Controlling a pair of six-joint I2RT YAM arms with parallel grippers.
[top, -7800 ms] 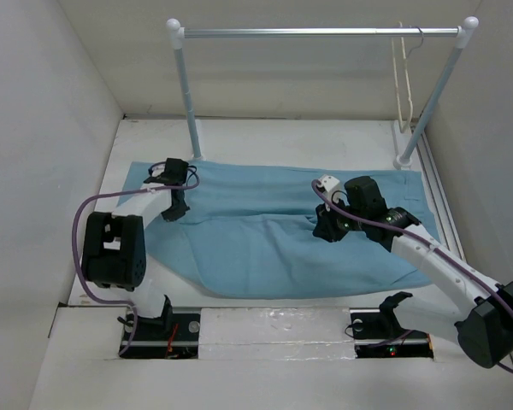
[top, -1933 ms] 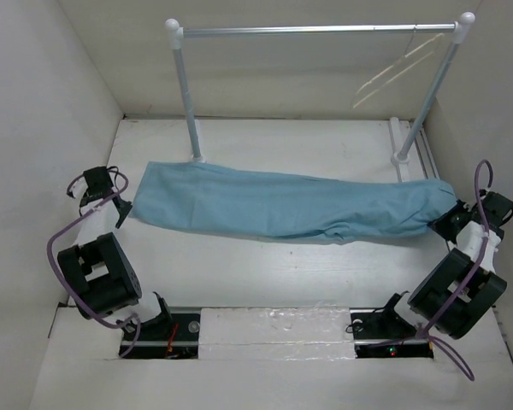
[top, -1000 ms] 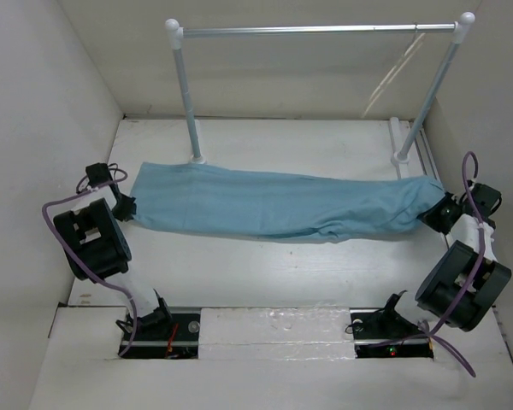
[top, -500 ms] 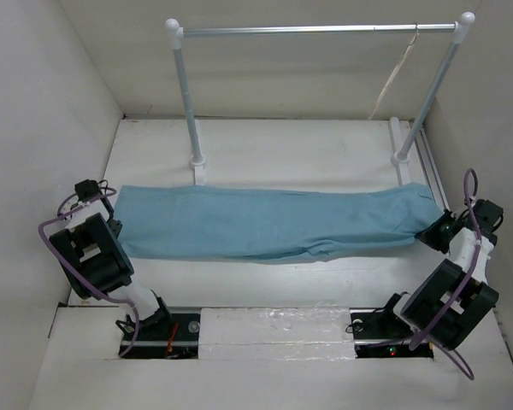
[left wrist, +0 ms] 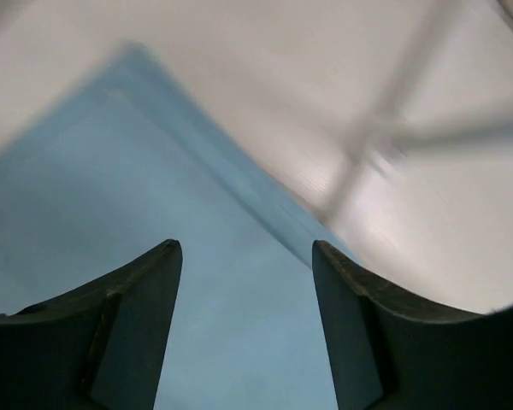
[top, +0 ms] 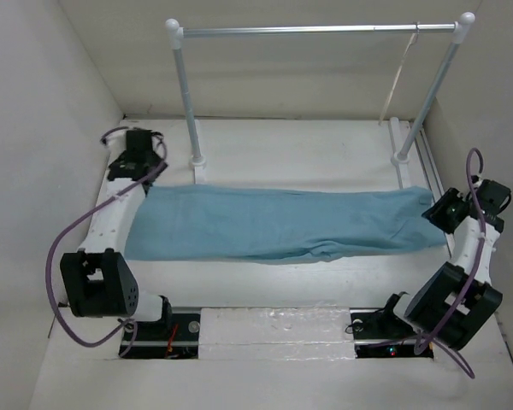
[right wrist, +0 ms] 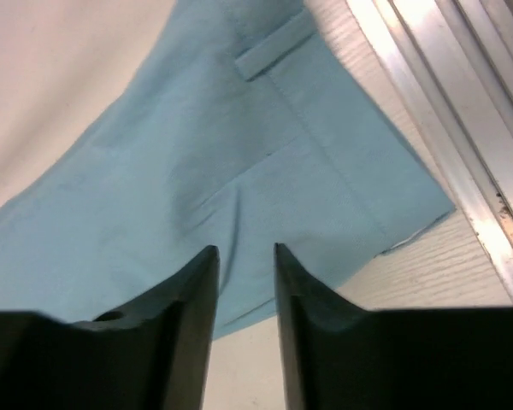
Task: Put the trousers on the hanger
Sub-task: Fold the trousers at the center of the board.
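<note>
The light blue trousers [top: 278, 224] lie flat and stretched across the table from left to right. Their waistband end with a belt loop [right wrist: 274, 53] is at the right. My left gripper [top: 137, 159] hovers above the trousers' back left corner. In the left wrist view my left gripper [left wrist: 246, 248] is open, with only blue cloth [left wrist: 154, 205] below it. My right gripper [top: 439, 213] is at the right end. In the right wrist view my right gripper [right wrist: 244, 249] is slightly open above the cloth, pinching nothing. The cream hanger [top: 400, 70] hangs edge-on from the rail's right end.
A silver rail [top: 316, 31] on two white posts [top: 188, 94] spans the back of the table. A metal track [right wrist: 462, 102] runs along the right edge beside the waistband. White walls close in on both sides.
Both grippers have opened and let go of the trousers' ends. The left arm has swung back and right, over the cloth's corner. The cloth has settled flat. The hanger has swung to hang edge-on.
</note>
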